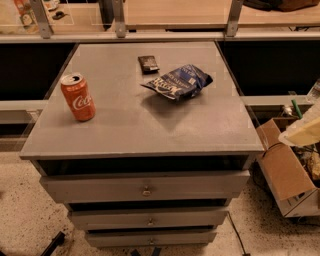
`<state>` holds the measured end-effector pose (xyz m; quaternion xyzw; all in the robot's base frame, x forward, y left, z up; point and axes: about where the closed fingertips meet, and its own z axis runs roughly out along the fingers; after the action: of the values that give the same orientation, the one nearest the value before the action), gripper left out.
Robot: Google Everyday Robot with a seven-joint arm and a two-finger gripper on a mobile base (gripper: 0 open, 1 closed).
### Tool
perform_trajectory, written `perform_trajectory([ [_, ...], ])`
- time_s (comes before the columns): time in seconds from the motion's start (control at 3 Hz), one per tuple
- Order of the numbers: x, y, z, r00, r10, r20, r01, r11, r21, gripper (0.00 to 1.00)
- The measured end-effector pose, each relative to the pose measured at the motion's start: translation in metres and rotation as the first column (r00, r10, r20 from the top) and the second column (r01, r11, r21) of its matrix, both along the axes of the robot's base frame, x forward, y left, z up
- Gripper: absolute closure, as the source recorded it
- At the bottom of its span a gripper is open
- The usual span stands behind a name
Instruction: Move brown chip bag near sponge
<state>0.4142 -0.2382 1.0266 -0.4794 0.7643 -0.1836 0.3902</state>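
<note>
A small dark brown flat packet (148, 63) lies on the grey cabinet top (125, 125), at the back centre; it may be the brown chip bag. I cannot make out any sponge. A crumpled blue chip bag (178, 81) lies just right of and in front of the packet, close to it but apart. Part of the gripper is in view at the right edge, over the cardboard box.
An orange-red soda can (78, 97) stands upright at the left of the top. The cabinet has several drawers (145, 189) below. An open cardboard box (287, 175) with clutter sits on the floor to the right. A railing and a wooden counter (175, 15) run behind.
</note>
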Motion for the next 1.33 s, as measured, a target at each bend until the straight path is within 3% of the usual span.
perform_trajectory([
  [0.33,0.002,0.007,-0.016,0.9997,-0.011,0.02,0.01,0.999,0.048,0.0],
  [0.67,0.008,0.008,-0.033,0.9964,-0.054,0.065,0.049,0.996,0.076,0.0],
  [1.0,0.016,0.005,-0.061,0.992,-0.106,0.068,0.099,0.989,0.106,0.0],
  [1.33,0.024,-0.009,-0.094,0.9804,-0.189,0.055,0.174,0.961,0.214,0.0],
])
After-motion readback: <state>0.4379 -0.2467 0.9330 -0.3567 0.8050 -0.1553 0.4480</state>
